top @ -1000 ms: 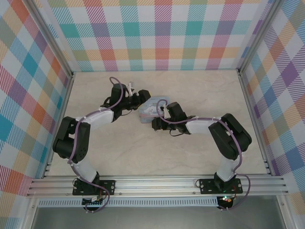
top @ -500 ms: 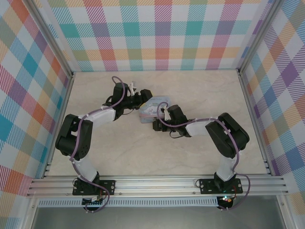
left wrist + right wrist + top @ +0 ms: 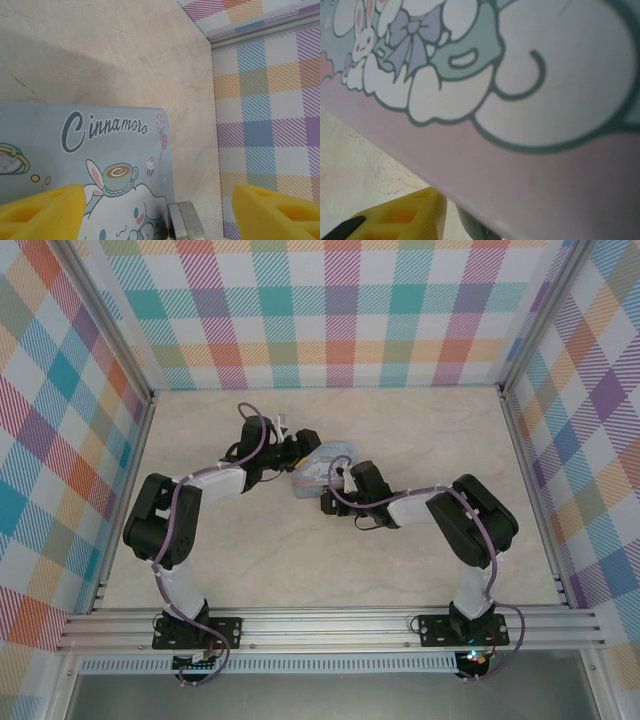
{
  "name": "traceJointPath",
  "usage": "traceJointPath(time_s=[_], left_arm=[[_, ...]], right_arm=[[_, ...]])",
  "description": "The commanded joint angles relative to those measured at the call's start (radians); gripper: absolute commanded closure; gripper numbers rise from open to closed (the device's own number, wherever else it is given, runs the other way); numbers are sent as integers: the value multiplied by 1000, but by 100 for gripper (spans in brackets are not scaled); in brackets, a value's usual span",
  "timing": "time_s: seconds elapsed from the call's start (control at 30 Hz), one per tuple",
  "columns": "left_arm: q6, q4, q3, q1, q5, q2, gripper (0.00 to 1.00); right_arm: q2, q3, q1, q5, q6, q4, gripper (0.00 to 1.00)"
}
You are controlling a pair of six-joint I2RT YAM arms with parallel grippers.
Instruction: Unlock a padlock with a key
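As left gripper [image 3: 159,202] gapes, cartoon tin [image 3: 100,150] beneath, silvery piece [image 3: 186,221] between fingers [image 3: 40,210]

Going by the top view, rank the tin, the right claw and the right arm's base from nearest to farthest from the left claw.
1. The tin: mid-table, right up against the left claw.
2. The right claw: at the near side of the tin.
3. The right arm's base: at the table's near edge, on the right.
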Motion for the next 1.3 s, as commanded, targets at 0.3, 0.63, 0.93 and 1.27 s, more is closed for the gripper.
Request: traceJointPath(time_s=[0.3,0.63,0.93,1.27], left_arm=[[-12,37,19,-9,4,12,23],[-11,31,15,-9,-9,14,23],[-8,25,14,-9,-16,22,23],[-3,17,14,-9,-24,27,23]], right_arm=[[37,7,13,0,-29,-5,65],[16,-23,21,32,-39,-22,66],[-24,-48,23,81,-59,-42,67],[-51,-57,29,122,-84,-69,82]])
